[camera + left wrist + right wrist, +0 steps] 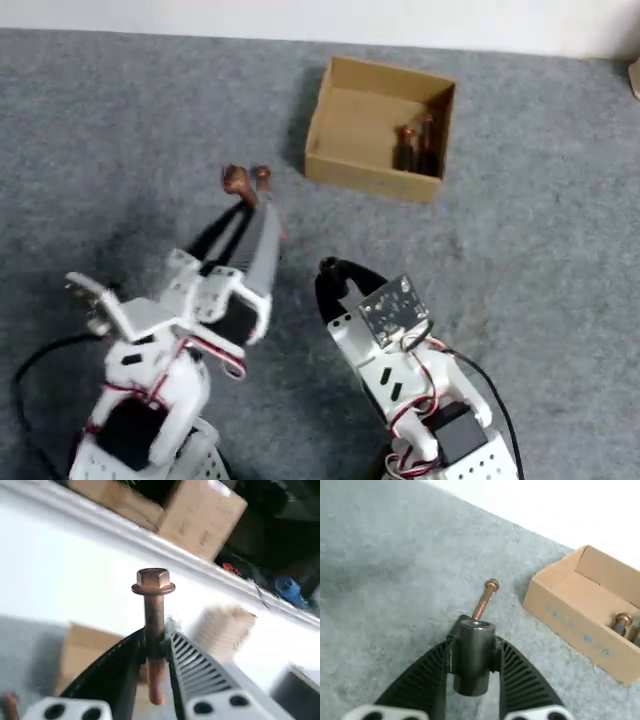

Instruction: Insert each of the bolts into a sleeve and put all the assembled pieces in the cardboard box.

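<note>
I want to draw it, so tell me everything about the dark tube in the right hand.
The sleeve is a short, dark grey tube, metal by its look, smooth-sided, with one open, hollow end. The right hand clamps it round its middle between black ribbed fingers. Its open end points away from the wrist, towards a copper bolt lying on the carpet.

Bright even light, soft shadow beside box (368, 181)

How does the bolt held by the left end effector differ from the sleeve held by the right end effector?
The bolt is copper-coloured; the sleeve is dark grey. The bolt is a slim shank with a flanged hex head; the sleeve is a thicker tube, open at its end. Both are clamped: the bolt in the left end effector, the sleeve in the right end effector.
</note>
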Motion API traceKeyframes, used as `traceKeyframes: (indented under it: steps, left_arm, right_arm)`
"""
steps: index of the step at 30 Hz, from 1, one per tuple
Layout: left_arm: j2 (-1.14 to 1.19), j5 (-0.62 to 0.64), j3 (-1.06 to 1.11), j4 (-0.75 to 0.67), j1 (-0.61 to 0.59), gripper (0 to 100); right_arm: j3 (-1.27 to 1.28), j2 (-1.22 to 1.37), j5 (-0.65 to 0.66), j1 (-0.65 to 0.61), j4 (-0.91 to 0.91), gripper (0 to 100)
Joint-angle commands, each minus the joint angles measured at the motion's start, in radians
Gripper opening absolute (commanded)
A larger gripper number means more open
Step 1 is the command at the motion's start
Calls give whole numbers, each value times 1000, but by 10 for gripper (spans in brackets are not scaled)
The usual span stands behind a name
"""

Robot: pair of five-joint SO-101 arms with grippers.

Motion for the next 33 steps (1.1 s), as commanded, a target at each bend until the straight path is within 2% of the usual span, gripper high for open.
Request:
traceKeyframes:
  steps: [1,15,17,22,27,33]
  left_arm:
    - [-2,25,50,-6,93,4]
    - [-2,23,140,-9,104,4]
    - [-2,23,143,-48,104,4]
    - [-2,28,139,-120,108,4]
    - [-2,31,148,-117,133,4]
    - [-2,31,260,-110,173,5]
  right_arm:
    - [-22,-10,-8,-10,-39,5]
    - [-18,-10,-8,-10,-36,5]
    - [-19,-10,-8,-12,-31,5]
    - [-58,-10,-8,-64,50,5]
    - [-101,-10,-8,-70,114,5]
    - [-168,-10,-8,-70,153,5]
